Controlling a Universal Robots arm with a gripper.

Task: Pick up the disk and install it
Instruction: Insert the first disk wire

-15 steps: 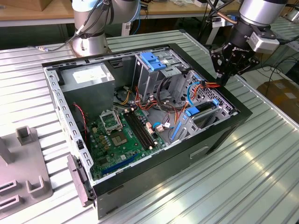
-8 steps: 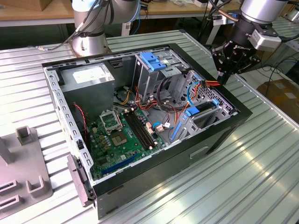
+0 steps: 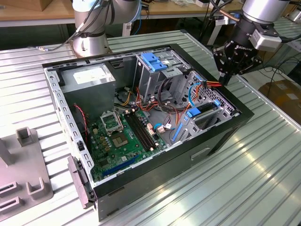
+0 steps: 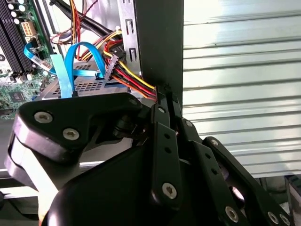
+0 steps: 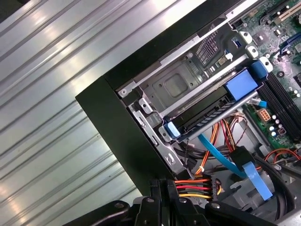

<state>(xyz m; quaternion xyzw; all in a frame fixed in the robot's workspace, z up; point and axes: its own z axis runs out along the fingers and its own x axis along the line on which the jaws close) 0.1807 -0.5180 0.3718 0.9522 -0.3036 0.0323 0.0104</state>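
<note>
Disk [image 5: 211,110], seated edge-on in the low bay at the front corner of the open computer case [image 3: 221,136]: a dark slab in a bright blue carrier, of which two blue end tabs show; its label face is hidden. Gripper [image 5: 161,186], one, poised over the case rim just beside that bay, fingers drawn together with barely a slit between them, tips against the red, orange and yellow wire bundle [image 5: 190,187]; whether a wire is caught between them cannot be told. The case lies on its side on a ribbed silver metal table [image 3: 263,179]. Inside it are one green motherboard [image 3: 127,136], one grey power supply [image 3: 89,80] and one tall drive cage [image 3: 143,77] topped by a blue latch [image 3: 153,61]. One grey fixture [image 3: 33,186] stands at the exterior view's left. Beyond are a wooden workbench [image 3: 28,9] and two cardboard boxes [image 3: 282,92].
</note>
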